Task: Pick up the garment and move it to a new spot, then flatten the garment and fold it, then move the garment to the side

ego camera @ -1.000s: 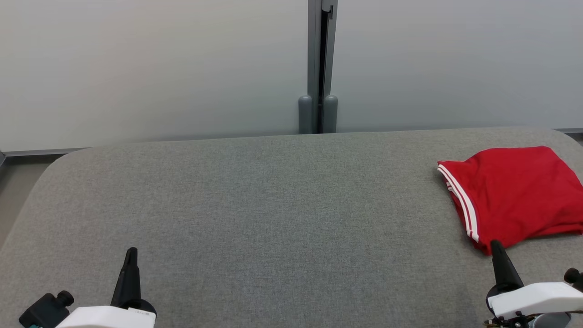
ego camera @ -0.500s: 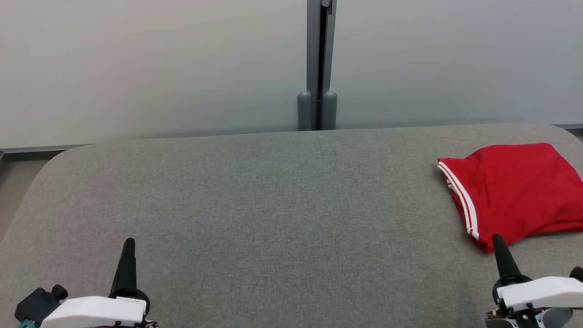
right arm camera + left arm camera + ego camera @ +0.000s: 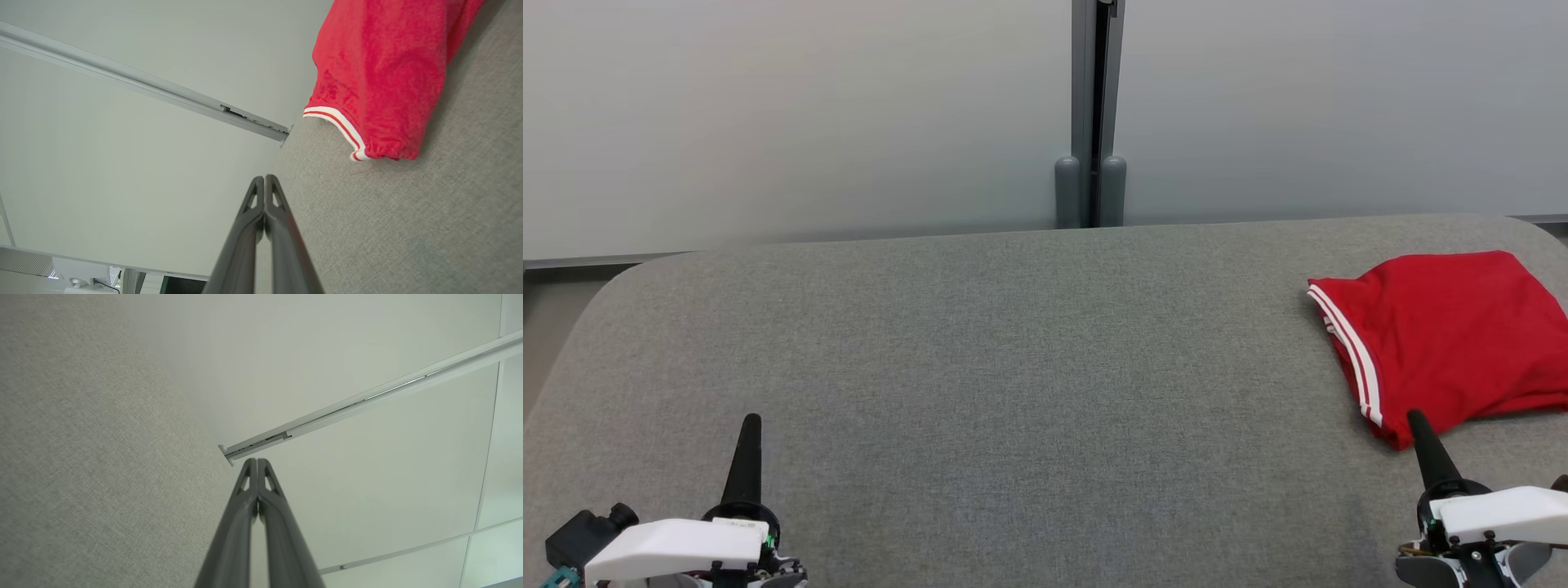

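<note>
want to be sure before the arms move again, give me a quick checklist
1. garment folded: ok, compact bundle.
2. garment at the side: ok, at the right end of the table.
3. left gripper shut, empty: ok.
4. right gripper shut, empty: ok.
5. right gripper clear of garment: ok, gap in right wrist view.
6. garment wholly on table: cannot tell, its right edge leaves the head view.

Your left fingers (image 3: pixel 745 478) and right fingers (image 3: pixel 1427 457) are long, dark and tapered, with triangular cut-outs near the tips. Behind each you have a black round collar (image 3: pixel 737 514) and a white angular shell (image 3: pixel 674 545) dotted with small dark screws (image 3: pixel 716 563). The black knobbed block (image 3: pixel 588 535) beside the left shell may be a connector.
</note>
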